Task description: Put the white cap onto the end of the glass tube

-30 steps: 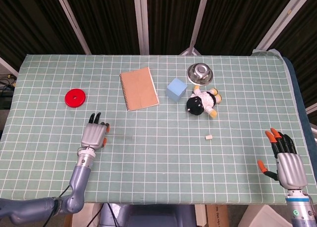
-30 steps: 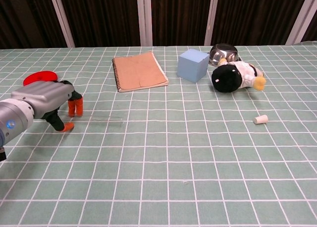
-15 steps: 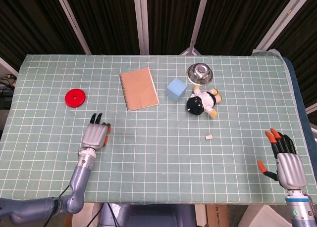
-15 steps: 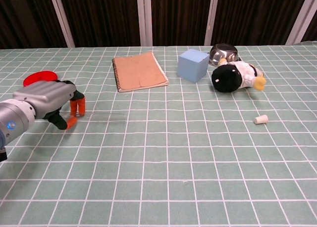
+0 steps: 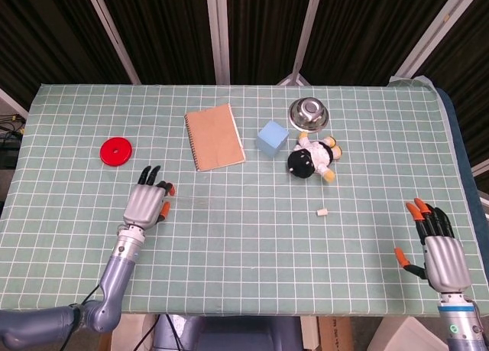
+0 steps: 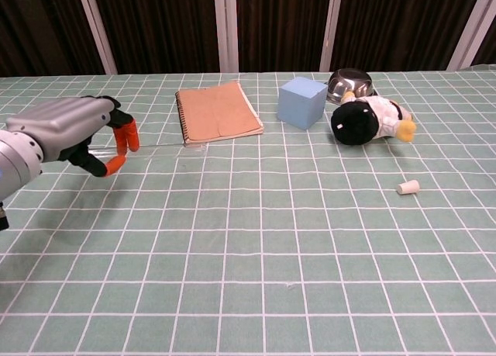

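On green grid mat (image 5: 252,236), white cap (image 5: 322,212), no readable writing

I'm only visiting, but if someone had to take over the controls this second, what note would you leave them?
Left hand: its fingers pinch one end of the glass tube, which is clear and shows only faintly.
Right hand: open, holding nothing, near the table's front right edge.
White cap: lying on the mat in front of the plush toy, untouched.
Done: tube grasped.
Left: pick up the cap, likely with the right hand, and push it onto the tube's free end.
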Controlling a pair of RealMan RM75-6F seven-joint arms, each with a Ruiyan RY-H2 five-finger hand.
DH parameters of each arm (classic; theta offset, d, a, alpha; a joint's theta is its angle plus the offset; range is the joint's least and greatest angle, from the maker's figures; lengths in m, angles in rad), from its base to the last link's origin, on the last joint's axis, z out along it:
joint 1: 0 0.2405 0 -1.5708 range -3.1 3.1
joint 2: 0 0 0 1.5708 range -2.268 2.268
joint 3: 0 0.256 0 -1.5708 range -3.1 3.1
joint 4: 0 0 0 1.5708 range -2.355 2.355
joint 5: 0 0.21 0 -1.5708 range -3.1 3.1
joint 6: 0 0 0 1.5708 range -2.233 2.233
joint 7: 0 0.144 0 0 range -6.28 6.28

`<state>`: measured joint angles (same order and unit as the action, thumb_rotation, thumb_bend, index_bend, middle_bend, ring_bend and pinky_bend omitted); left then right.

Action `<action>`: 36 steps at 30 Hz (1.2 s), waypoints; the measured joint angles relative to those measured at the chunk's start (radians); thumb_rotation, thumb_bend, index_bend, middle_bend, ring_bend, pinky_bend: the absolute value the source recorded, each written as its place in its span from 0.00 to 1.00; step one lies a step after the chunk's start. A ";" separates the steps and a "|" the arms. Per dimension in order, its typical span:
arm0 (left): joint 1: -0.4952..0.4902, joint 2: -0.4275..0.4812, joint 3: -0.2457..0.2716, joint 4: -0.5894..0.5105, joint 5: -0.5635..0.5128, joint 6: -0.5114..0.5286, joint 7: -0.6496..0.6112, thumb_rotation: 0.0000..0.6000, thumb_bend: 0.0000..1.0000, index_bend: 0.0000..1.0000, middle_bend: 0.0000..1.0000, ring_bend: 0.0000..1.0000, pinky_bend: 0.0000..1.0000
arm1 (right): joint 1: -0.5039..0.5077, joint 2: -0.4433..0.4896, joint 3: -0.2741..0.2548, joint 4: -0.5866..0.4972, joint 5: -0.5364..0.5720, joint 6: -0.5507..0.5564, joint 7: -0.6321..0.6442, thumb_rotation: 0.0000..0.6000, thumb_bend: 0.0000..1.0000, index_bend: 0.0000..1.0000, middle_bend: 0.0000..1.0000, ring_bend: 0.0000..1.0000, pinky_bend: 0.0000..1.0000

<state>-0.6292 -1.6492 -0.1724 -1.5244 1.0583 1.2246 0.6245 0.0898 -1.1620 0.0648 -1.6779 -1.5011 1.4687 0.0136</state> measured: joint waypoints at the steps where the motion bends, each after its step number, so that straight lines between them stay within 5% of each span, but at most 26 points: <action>1: 0.000 0.008 -0.003 -0.006 0.007 0.000 -0.008 1.00 0.76 0.48 0.47 0.06 0.00 | 0.005 0.000 0.003 -0.003 0.004 -0.008 -0.011 1.00 0.36 0.00 0.00 0.00 0.00; 5: -0.006 0.044 -0.025 -0.043 0.021 -0.004 -0.032 1.00 0.76 0.48 0.47 0.06 0.00 | 0.037 -0.003 0.019 -0.015 0.023 -0.051 -0.065 1.00 0.36 0.01 0.00 0.00 0.00; 12: -0.019 0.100 -0.054 -0.114 0.021 -0.010 -0.027 1.00 0.76 0.48 0.47 0.06 0.00 | 0.144 -0.039 0.083 -0.041 0.084 -0.160 -0.173 1.00 0.36 0.27 0.16 0.00 0.00; 20: -0.038 0.150 -0.085 -0.171 0.012 -0.026 -0.036 1.00 0.76 0.48 0.47 0.06 0.00 | 0.276 -0.121 0.137 -0.001 0.178 -0.297 -0.315 1.00 0.36 0.35 0.21 0.00 0.00; 36: -0.052 0.189 -0.078 -0.201 0.005 -0.017 -0.023 1.00 0.76 0.48 0.47 0.06 0.00 | 0.412 -0.254 0.087 0.251 0.189 -0.477 -0.336 1.00 0.36 0.45 0.23 0.00 0.00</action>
<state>-0.6811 -1.4603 -0.2508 -1.7250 1.0637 1.2071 0.6018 0.5019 -1.4162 0.1521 -1.4274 -1.3117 0.9920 -0.3225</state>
